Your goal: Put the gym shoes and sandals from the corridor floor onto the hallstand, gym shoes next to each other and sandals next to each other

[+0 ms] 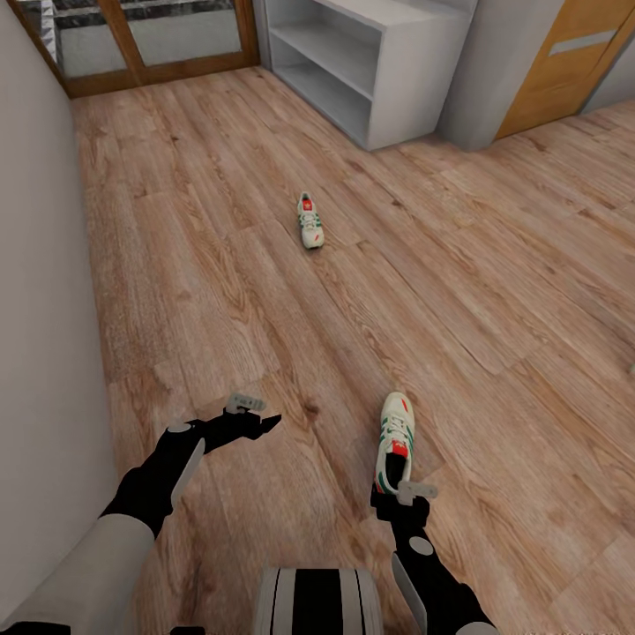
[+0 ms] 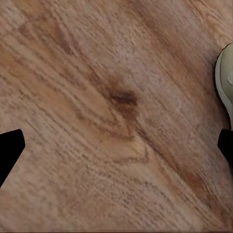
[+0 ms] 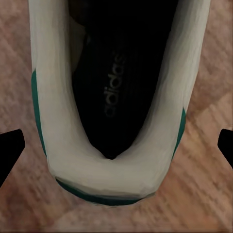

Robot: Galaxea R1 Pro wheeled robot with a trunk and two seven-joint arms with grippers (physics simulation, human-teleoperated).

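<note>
Two cream-white gym shoes with green stripes lie on the wood-plank corridor floor (image 1: 220,291). The far shoe (image 1: 310,220) lies alone mid-floor. The near shoe (image 1: 394,438) lies just ahead of my right gripper (image 1: 399,499), which hovers open over its heel. In the right wrist view the shoe's black inside and heel rim (image 3: 116,97) sit between the spread fingertips (image 3: 10,151), which touch nothing. My left gripper (image 1: 257,422) hangs open over bare floor to the left. Its wrist view catches the near shoe's toe (image 2: 225,77) at the edge. The sandals are out of view.
A white low shelf unit (image 1: 414,70) with two open tiers stands at the back, beside a grey wall corner (image 1: 494,79) and a wooden door (image 1: 564,62). A glass door with a wood frame (image 1: 141,40) closes the far end. A plain wall (image 1: 40,309) runs along the left.
</note>
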